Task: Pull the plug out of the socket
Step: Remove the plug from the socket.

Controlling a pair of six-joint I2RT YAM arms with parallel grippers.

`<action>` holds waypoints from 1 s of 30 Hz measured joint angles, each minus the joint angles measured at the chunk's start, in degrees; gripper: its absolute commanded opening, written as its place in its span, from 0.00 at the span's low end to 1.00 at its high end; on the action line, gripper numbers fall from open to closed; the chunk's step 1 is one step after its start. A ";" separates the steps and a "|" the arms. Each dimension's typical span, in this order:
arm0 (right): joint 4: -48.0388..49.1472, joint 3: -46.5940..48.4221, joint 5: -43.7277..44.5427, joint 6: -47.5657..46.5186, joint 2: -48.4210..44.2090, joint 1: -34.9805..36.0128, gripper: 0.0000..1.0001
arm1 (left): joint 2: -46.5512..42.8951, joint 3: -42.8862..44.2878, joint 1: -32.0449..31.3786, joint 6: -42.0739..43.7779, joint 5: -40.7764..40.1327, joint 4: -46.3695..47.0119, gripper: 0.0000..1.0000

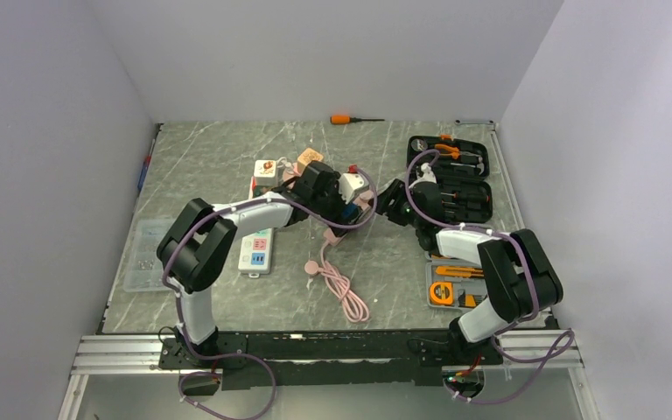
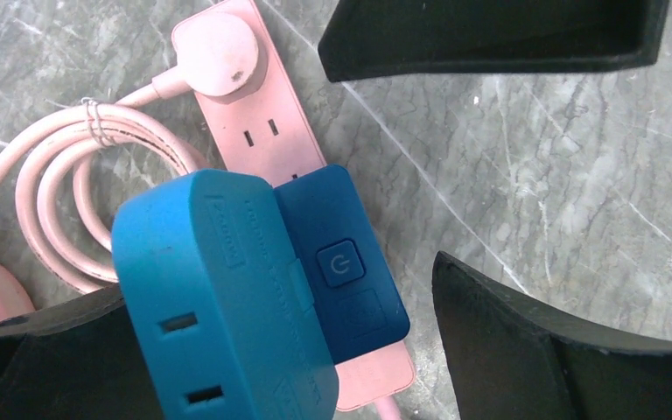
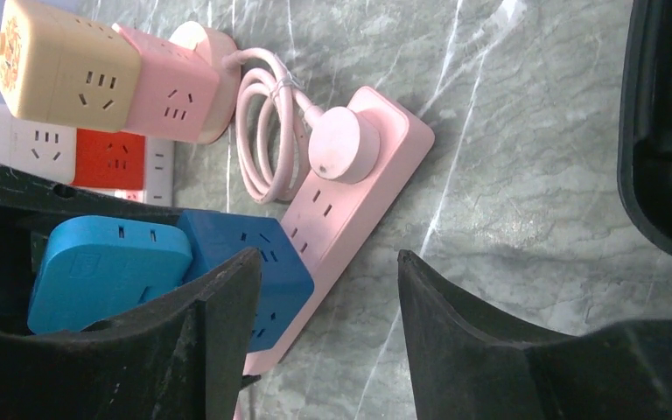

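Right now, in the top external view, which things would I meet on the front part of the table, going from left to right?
clear plastic box → white power strip → coiled pink cable → orange and black hand tools

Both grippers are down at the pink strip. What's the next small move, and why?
Probably close the left gripper on the light blue adapter: its jaws stand wide open around it, gripping nothing. The right gripper, also open, is beside the end of the pink strip.
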 measured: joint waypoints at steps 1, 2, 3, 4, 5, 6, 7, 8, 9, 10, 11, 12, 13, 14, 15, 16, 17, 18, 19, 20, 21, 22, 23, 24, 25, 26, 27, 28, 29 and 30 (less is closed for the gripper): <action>0.09 -0.24 -0.28 0.11 -0.17 -0.17 0.62 | 0.33 0.37 0.09 0.00 0.61 -0.20 0.94; 0.15 -0.46 -0.70 0.31 -0.20 -0.31 0.62 | 0.59 0.94 0.22 0.02 1.38 -0.81 0.90; 0.26 -0.70 -0.98 0.50 -0.20 -0.37 0.62 | 0.94 1.70 0.31 0.04 1.97 -1.44 0.86; 0.37 -0.98 -1.22 0.72 -0.20 -0.50 0.64 | 1.38 2.56 0.39 0.09 2.32 -2.23 0.82; 0.46 -1.33 -1.53 0.96 -0.20 -0.72 0.66 | 2.19 4.00 0.61 0.13 2.84 -3.50 0.78; 0.57 -1.62 -1.86 1.33 -0.20 -0.94 0.68 | 3.17 5.79 0.85 0.20 3.58 -4.90 0.73; 0.70 -1.95 -2.29 1.68 -0.20 -1.18 0.70 | 4.11 7.56 1.14 0.11 4.24 -6.27 0.66; 1.05 -2.32 -2.67 2.10 -0.20 -1.38 0.72 | 4.85 8.85 1.33 -0.09 4.61 -7.08 0.61; 1.57 -2.71 -2.93 2.62 -0.20 -1.51 0.73 | 5.62 10.21 1.57 -0.22 5.05 -8.09 0.55; 2.19 -3.08 -3.32 3.26 -0.17 -1.66 0.73 | 6.08 10.99 1.75 -0.55 5.25 -8.70 0.47; 3.06 -3.54 -3.93 4.00 -0.09 -1.81 0.74 | 6.34 11.54 2.03 -0.94 5.38 -9.31 0.43; 3.61 -3.72 -4.26 4.61 0.17 -1.92 0.74 | 6.34 11.56 2.25 -0.94 5.38 -9.42 0.42; 4.57 -3.80 -4.76 5.33 0.74 -2.08 0.75 | 6.34 11.56 2.43 -1.03 5.57 -9.42 0.42; 5.62 -3.80 -5.27 6.14 1.60 -2.23 0.75 | 6.34 11.56 2.49 -1.09 5.62 -9.44 0.42; 6.56 -3.80 -5.66 7.06 2.54 -2.32 0.75 | 6.34 11.54 2.49 -1.14 5.57 -9.44 0.40; 7.34 -3.82 -5.92 8.04 3.50 -2.38 0.75 | 6.29 11.43 2.49 -1.16 5.53 -9.38 0.39; 7.96 -3.82 -6.19 8.85 4.28 -2.43 0.75 | 6.19 11.26 2.49 -1.29 5.51 -9.25 0.38; 9.07 -3.85 -6.51 9.97 5.33 -2.43 0.75 | 5.97 10.93 2.49 -1.49 5.46 -8.94 0.38; 10.16 -3.85 -6.82 11.10 6.36 -2.43 0.74 | 5.68 10.51 2.49 -1.86 5.29 -8.72 0.37; 11.15 -3.85 -7.08 12.20 7.37 -2.43 0.74 | 5.38 10.21 2.49 -2.34 5.07 -8.83 0.35; 11.91 -3.85 -7.17 13.18 8.22 -2.40 0.73 | 5.01 9.97 2.49 -2.86 4.90 -9.05 0.34; 12.63 -3.85 -7.15 14.14 9.03 -2.34 0.73 | 4.83 9.88 2.49 -3.39 4.74 -9.40 0.34; 13.29 -3.85 -7.10 15.02 9.68 -2.19 0.73 | 4.55 9.79 2.49 -4.24 4.57 -9.84 0.34; 13.77 -3.85 -7.04 15.65 10.16 -2.10 0.72 | 4.31 9.73 2.49 -5.07 4.50 -10.23 0.33; 14.64 -3.85 -6.86 16.52 10.75 -2.03 0.71 | 4.09 9.73 2.49 -5.86 4.48 -10.60 0.33; 15.65 -3.85 -6.78 17.40 11.30 -2.03 0.70 | 3.89 9.73 2.49 -6.47 4.46 -11.02 0.33; 16.79 -3.85 -6.73 18.32 11.96 -1.97 0.69 | 3.58 9.70 2.49 -7.30 4.42 -11.37 0.33; 17.99 -3.82 -6.73 19.26 12.70 -1.88 0.69 | 3.19 9.62 2.49 -8.24 4.39 -11.65 0.33; 19.23 -3.78 -6.73 20.20 13.53 -1.75 0.69 | 2.91 9.62 2.49 -8.81 4.37 -12.00 0.32; 20.26 -3.74 -6.75 21.09 14.34 -1.64 0.68 | 2.58 9.60 2.49 -9.49 4.33 -12.33 0.32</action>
